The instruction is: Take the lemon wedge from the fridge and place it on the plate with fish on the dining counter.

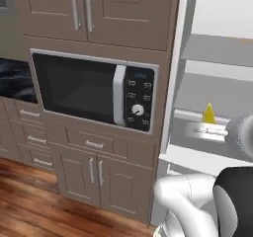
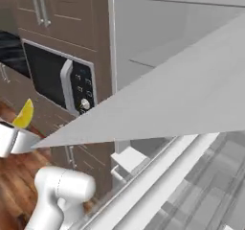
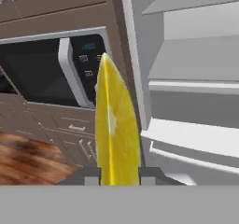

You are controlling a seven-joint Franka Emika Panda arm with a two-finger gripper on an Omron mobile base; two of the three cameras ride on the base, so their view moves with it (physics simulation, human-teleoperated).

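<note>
We take the fridge (image 1: 217,73) as our landmark. It stands open at the right of the brown cabinet wall (image 1: 99,14), its pale grey shelves (image 1: 217,51) exposed, and in the right base view its door (image 2: 172,104) swings out as a broad grey slab with the long bar handle (image 2: 162,181) running below it. That door edge bounds the free room on one side; the cabinet front bounds it on the other.

Left of the fridge sits the black-fronted microwave (image 1: 89,90), built into the cabinets, with drawers (image 1: 94,143) and 2 lower doors (image 1: 94,174) beneath it. Wooden floor (image 1: 29,201) lies open in front of those cabinets.

Just outside the fridge's open front, level with a lower shelf, we see the gripper (image 3: 119,175) clamped on the lemon wedge (image 3: 115,129). The wedge stands upright between the 2 fingertips (image 3: 91,175), its pointed end up. In the left base view the yellow tip (image 1: 209,113) shows against the fridge interior.
</note>
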